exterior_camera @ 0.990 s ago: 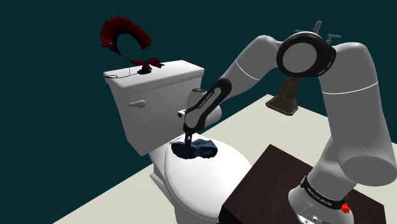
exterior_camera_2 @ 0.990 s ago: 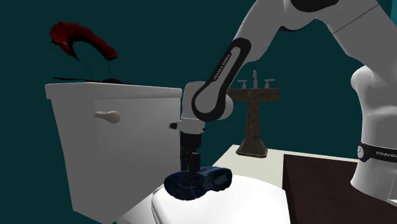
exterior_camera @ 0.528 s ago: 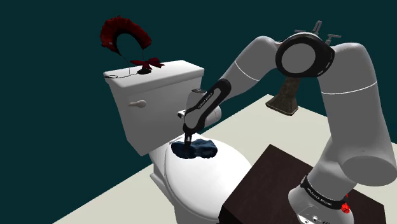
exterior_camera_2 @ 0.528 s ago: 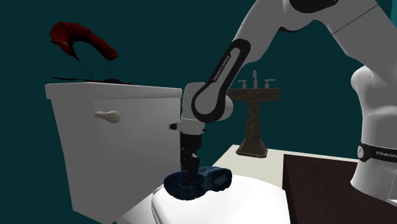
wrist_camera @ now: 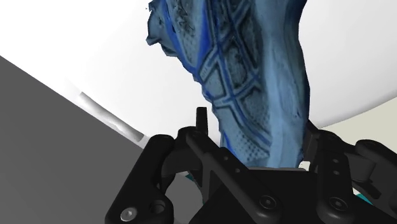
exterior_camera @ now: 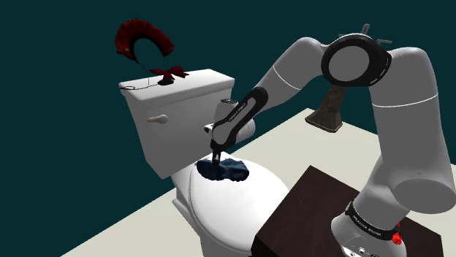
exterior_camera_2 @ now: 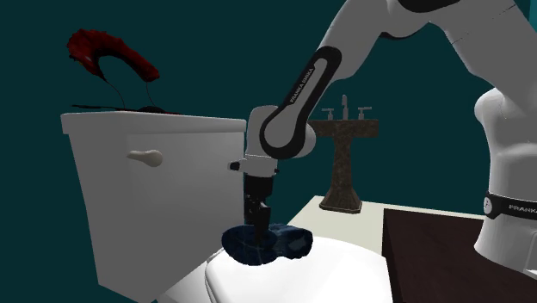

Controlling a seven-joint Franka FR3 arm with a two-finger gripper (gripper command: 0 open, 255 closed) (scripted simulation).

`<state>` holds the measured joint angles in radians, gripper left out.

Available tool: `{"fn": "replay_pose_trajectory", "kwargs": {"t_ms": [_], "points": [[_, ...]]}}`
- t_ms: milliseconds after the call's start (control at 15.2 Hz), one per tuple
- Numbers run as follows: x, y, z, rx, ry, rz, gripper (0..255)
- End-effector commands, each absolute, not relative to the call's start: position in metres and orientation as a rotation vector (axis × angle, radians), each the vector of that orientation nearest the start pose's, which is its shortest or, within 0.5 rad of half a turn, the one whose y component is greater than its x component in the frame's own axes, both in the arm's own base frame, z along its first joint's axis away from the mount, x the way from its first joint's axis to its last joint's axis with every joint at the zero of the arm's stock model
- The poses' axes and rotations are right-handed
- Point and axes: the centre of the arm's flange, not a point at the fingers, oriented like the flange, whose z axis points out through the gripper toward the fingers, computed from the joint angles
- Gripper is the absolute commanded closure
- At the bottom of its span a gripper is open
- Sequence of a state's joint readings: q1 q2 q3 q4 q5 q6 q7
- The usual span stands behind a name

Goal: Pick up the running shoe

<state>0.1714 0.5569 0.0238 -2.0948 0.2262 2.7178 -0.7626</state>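
The running shoe [exterior_camera: 230, 170] is dark blue with lighter blue patterning and rests on the white closed toilet lid [exterior_camera: 219, 204]. My black gripper [exterior_camera: 215, 164] comes straight down onto its end nearer the tank and is shut on it. In the second exterior view the gripper [exterior_camera_2: 256, 231] grips the shoe [exterior_camera_2: 286, 244] at that view's left end, just over the lid [exterior_camera_2: 301, 280]. In the wrist view the shoe [wrist_camera: 254, 76] stretches away from the gripper [wrist_camera: 267, 162], clasped between the fingers, with the white lid [wrist_camera: 95, 51] behind it.
The white toilet tank [exterior_camera: 183, 109] stands right behind the gripper, with a red feathery headpiece [exterior_camera: 142, 38] and a small red bow [exterior_camera: 172, 72] on top. A brown pedestal sink [exterior_camera: 327, 113] stands at the back. My dark stand [exterior_camera: 307, 208] adjoins the toilet.
The fingers have shut on the shoe. The wrist has risen slightly, and the shoe has shifted a little with it.
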Motion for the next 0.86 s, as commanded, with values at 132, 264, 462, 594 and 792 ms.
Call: {"fn": "replay_pose_trajectory", "kwargs": {"t_ms": [132, 264, 462, 594, 792], "points": [[0.576, 0.105, 0.178, -2.837, -1.118, -0.144, 255], [0.576, 0.105, 0.189, -2.837, -1.118, -0.144, 255], [0.576, 0.105, 0.204, -2.837, -1.118, -0.144, 255], [0.576, 0.105, 0.215, -2.837, -1.118, -0.144, 255], [0.576, 0.105, 0.221, -2.837, -1.118, -0.144, 255]]}}
